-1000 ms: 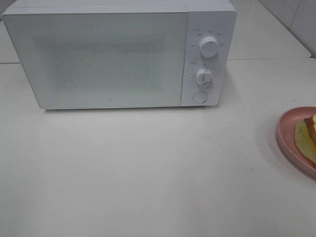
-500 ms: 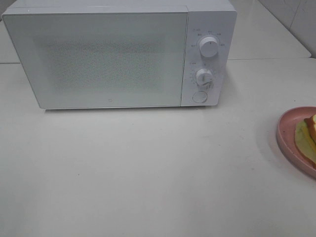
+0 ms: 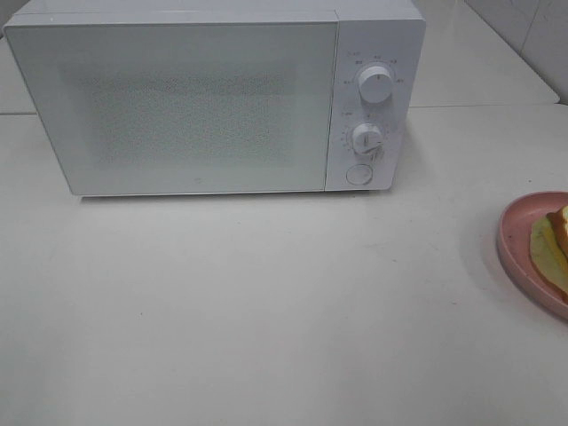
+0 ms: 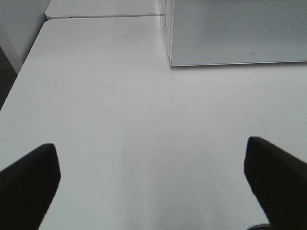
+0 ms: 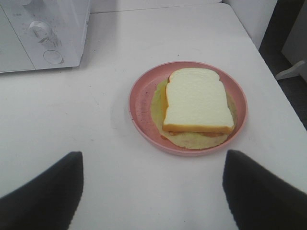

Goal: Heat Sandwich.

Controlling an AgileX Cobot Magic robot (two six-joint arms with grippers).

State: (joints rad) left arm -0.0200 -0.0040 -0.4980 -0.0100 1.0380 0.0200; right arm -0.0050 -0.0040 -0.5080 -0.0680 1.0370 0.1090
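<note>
The sandwich (image 5: 196, 101), white bread with a tan crust over a pale yellow-green layer, lies on a round pink plate (image 5: 140, 103). In the exterior view only its edge (image 3: 557, 240) shows on the plate (image 3: 515, 244) at the right border. The white microwave (image 3: 213, 98) stands at the back with its door shut. My right gripper (image 5: 152, 187) hovers open just short of the plate, nothing between its fingers. My left gripper (image 4: 151, 179) is open over bare table near the microwave's front corner (image 4: 235, 33). Neither arm shows in the exterior view.
The microwave's two dials (image 3: 375, 84) and round door button (image 3: 358, 174) sit on its right panel. The white table (image 3: 266, 302) ends close beyond the plate in the right wrist view (image 5: 288, 115). A table seam (image 3: 497, 106) runs behind the microwave.
</note>
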